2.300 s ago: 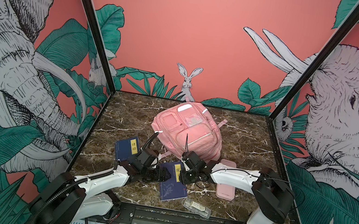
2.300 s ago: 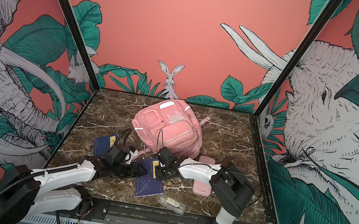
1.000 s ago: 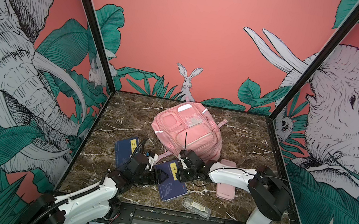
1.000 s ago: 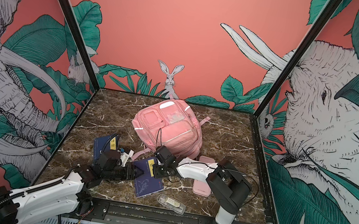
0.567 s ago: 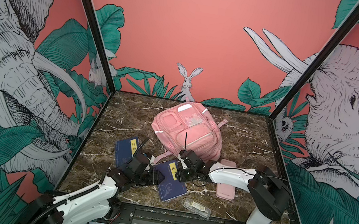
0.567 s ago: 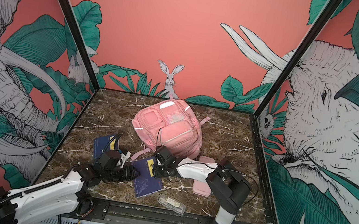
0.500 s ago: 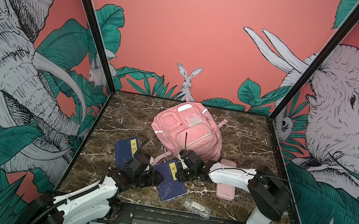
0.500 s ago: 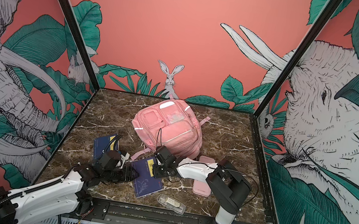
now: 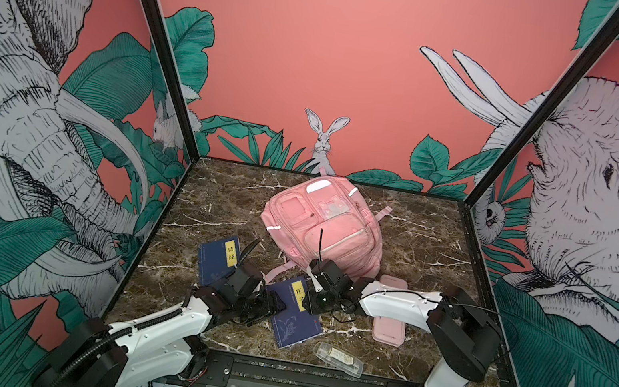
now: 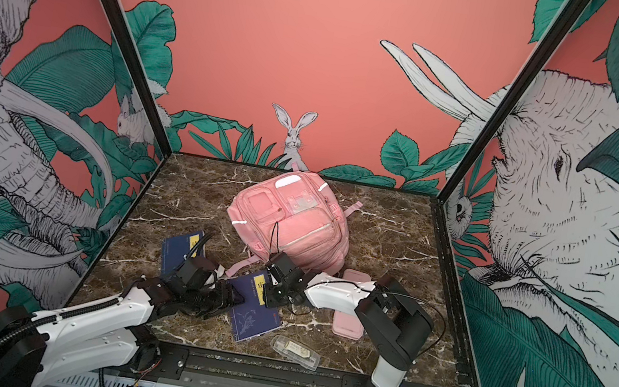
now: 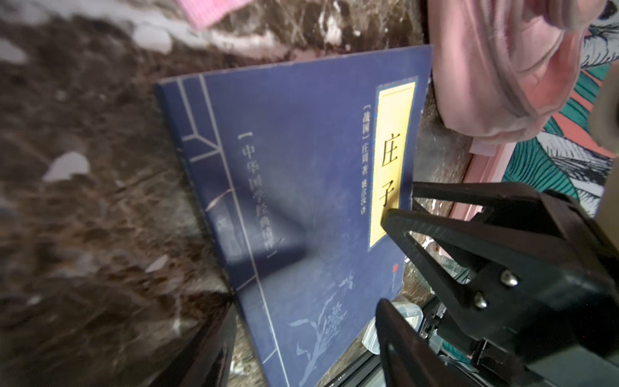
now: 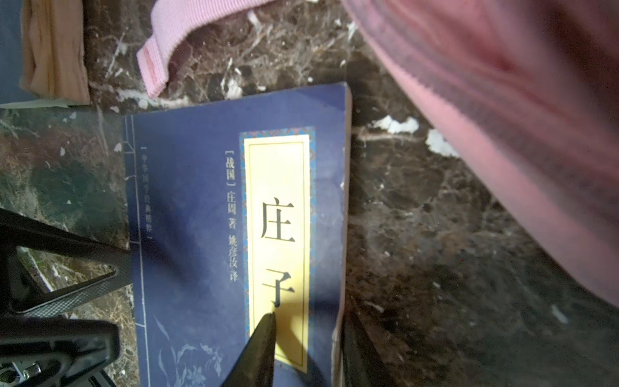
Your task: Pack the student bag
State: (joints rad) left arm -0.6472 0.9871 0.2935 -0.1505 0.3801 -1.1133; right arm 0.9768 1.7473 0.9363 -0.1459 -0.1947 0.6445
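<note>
One student bag (image 9: 336, 228), two blue books (image 9: 217, 262) (image 9: 295, 327), one pencil case (image 9: 389, 329), one clear box (image 9: 338, 358)

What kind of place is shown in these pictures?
Probably a staged robot test booth, not a real room: printed jungle wall panels, a marble-patterned tabletop in a black frame, and two robot arms mounted at its front edge.

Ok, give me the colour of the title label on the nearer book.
Yellow title label, black characters, on the blue book; clearest in the right wrist view.
</note>
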